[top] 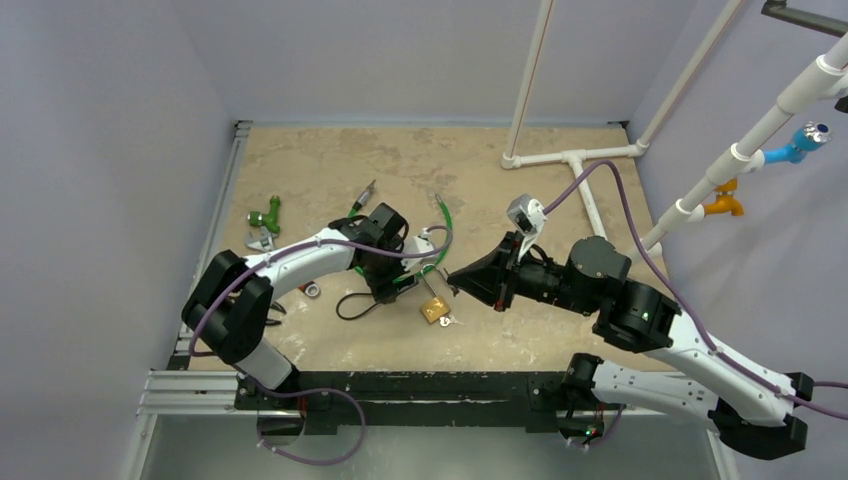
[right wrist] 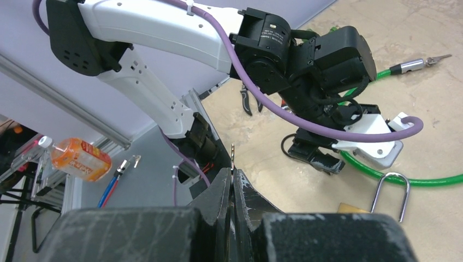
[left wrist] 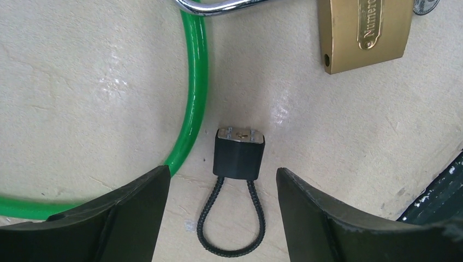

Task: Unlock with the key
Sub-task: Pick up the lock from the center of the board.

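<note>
The right gripper was clamped tight on the key. The thin blade stood out past its fingertips, pinched by the bow, probably so that the full length of the blade was free to enter a keyway. It pointed towards the other arm, and the brass padlock lay low and to the side of its fingers, its silver shackle standing up. The left gripper hung over the table with its fingers spread wide and nothing held. The small black cable lock sat squarely in the gap between them. Its metal end faced away from the palm and its cord loop trailed back towards the wrist. That straddle looked like a readiness to close and steady the lock body so that it would not skid when the key pressed in. The padlock lay ahead of the left fingertips and off to the right-hand finger's side, and the green cable curved past the other finger. The views could not settle which of the two locks the key was meant for.
</note>
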Tool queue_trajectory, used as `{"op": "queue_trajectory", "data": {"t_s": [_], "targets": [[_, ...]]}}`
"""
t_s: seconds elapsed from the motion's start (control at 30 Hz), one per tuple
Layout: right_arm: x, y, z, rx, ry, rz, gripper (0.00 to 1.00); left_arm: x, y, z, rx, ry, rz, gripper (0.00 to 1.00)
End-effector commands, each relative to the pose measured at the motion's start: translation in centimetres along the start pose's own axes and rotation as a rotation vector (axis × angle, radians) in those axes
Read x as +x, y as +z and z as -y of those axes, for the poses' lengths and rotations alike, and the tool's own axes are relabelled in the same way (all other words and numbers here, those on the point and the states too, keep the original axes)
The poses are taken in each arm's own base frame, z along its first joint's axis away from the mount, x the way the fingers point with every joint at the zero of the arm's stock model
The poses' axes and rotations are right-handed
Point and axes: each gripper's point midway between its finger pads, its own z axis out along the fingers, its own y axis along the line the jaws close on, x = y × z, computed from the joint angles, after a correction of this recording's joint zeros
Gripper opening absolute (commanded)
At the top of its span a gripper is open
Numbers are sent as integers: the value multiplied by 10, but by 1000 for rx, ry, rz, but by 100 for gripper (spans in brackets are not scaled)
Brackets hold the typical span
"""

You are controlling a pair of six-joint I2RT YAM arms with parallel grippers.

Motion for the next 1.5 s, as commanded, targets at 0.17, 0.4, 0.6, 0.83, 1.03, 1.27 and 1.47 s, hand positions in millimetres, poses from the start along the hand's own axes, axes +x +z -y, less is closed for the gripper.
{"op": "queue_trajectory", "data": {"t_s": [0.17,0.4,0.6,0.83,1.03,1.27,1.47], "targets": [[-27,-6,-12,-32,-21,80,0,11,13,12,27,-7,-78,69],[-32,-8,-15,-42,-26,93,0,11,25,11,25,-9,-123,69],[-33,-10,-17,-52,-26,95,0,13,32,11,29,-2,-128,65],[-35,-10,-19,-54,-33,97,0,11,27,15,41,38,-81,35],[-39,-13,-19,-46,-37,100,0,6,5,22,29,101,25,7],[-50,-12,-26,-55,-56,92,0,-9,-107,46,12,258,219,0],[-47,0,-34,-98,-70,43,0,-19,-219,81,-172,667,613,0]]}}
